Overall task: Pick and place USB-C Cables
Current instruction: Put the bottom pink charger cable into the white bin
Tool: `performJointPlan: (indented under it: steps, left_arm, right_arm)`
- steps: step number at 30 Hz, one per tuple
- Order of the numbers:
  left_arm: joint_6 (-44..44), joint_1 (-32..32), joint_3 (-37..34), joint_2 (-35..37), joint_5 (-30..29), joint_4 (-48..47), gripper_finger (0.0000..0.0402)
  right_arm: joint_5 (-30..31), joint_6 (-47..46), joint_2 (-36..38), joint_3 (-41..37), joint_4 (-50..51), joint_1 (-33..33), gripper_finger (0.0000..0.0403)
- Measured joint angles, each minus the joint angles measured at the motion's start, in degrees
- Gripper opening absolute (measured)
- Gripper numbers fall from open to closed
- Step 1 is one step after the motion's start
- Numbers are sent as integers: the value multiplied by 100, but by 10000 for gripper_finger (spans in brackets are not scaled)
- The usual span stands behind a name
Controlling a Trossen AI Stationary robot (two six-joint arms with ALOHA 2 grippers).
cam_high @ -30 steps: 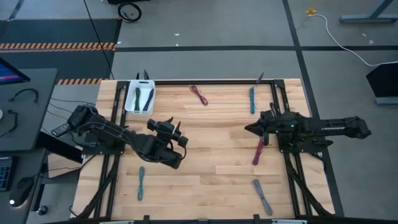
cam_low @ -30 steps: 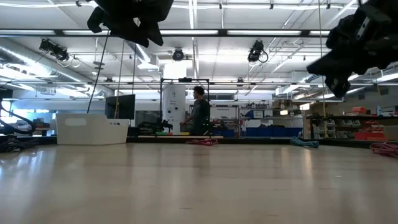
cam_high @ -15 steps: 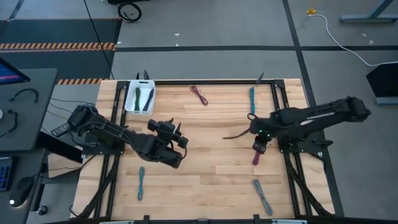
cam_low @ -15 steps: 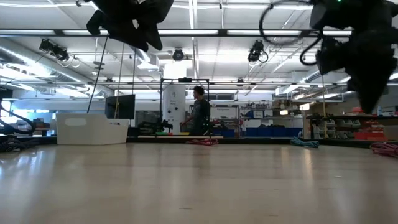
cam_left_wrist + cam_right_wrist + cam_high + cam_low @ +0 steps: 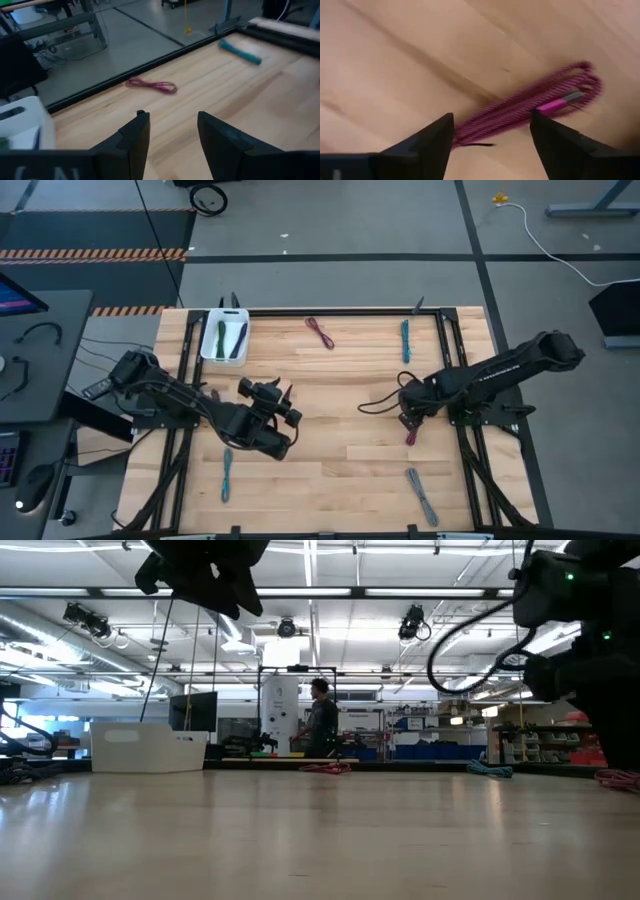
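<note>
Two cables seemingly binned at eleven o'clock; six remain; right end effector (image 5: 492, 132), released, hovers over the purple cable (image 5: 530, 107).

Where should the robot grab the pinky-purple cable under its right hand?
Probably across the middle of the purple cable, coming straight down from above. It lies flat on the table as a long, thin bundle, so its middle strands sit together. The open right hand already straddles the bundle near one end, away from the plug.
</note>
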State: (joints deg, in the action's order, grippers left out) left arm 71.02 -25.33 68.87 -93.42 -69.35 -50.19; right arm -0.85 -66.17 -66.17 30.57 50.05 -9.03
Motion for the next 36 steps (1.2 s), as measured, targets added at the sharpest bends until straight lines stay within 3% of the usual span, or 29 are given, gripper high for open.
performJointPlan:
  steps: [5,12,18,26,31,36]
  left_arm:
    - [35,-45,-4,-173,23,219,172]
    - [35,-66,-6,-415,162,785,172]
    - [32,-99,-17,-510,333,984,172]
    - [41,-108,-8,-542,396,1108,172]
    - [34,-117,-10,-595,456,1126,172]
    - [190,-104,-579,-799,642,1819,172]
  right_arm:
    - [263,-178,-60,-9,166,-207,251]
    - [176,-328,-265,-416,-707,-517,222]
    - [585,-91,-307,-443,-1224,-671,160]
    - [921,972,-390,-452,-1879,-698,15]
    - [1185,1597,-229,-363,-2678,-698,14]
    - [1407,2962,-61,-308,-4679,-597,7]
